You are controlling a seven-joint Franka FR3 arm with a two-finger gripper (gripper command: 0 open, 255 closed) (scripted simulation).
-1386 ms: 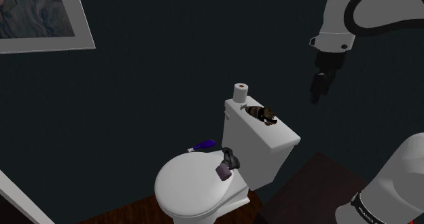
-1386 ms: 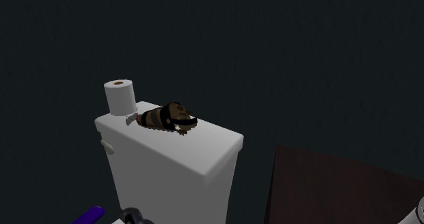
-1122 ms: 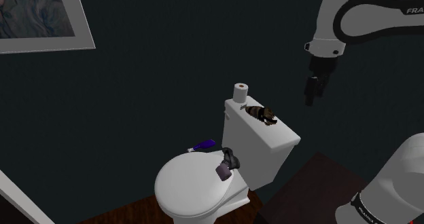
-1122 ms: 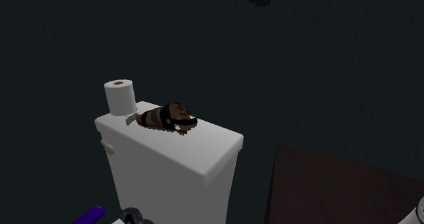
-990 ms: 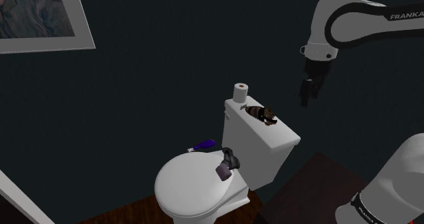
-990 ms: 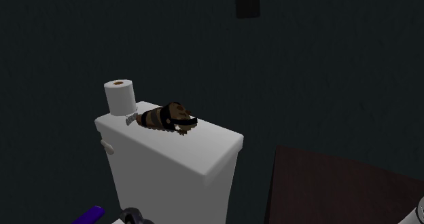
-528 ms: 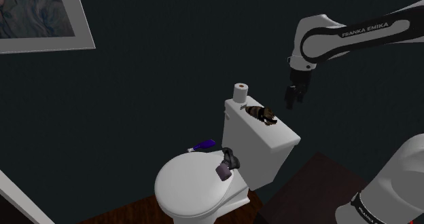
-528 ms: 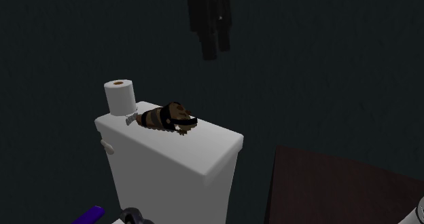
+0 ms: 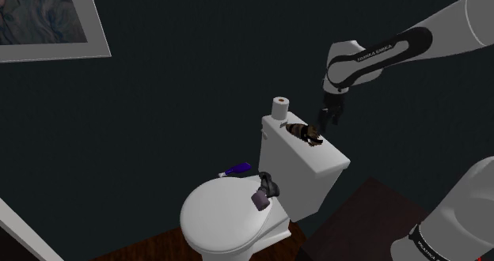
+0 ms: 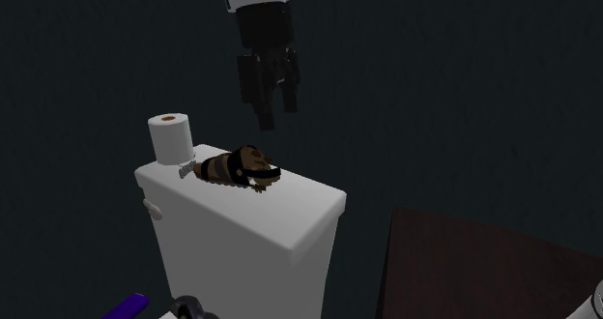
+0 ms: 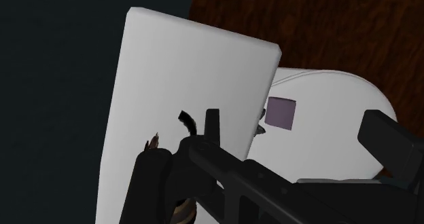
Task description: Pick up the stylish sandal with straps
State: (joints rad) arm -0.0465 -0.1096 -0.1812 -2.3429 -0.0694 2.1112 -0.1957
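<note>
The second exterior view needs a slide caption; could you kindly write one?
Open end effector hovers above the brown strapped sandal lying on the white toilet tank beside a paper roll.

Dim, flat light (the white toilet point(image 9: 297, 168) brightest), edges sharp.

The white arm point(image 9: 443, 22) reaches high across the shoulder view from the right edge toward the left, then bends sharply downward at its dark wrist point(image 9: 342, 68). The black gripper point(image 10: 277, 116) hangs from it pointing almost straight down. Its two fingers point(image 10: 265, 112) stand apart with nothing clasped between them.
</note>
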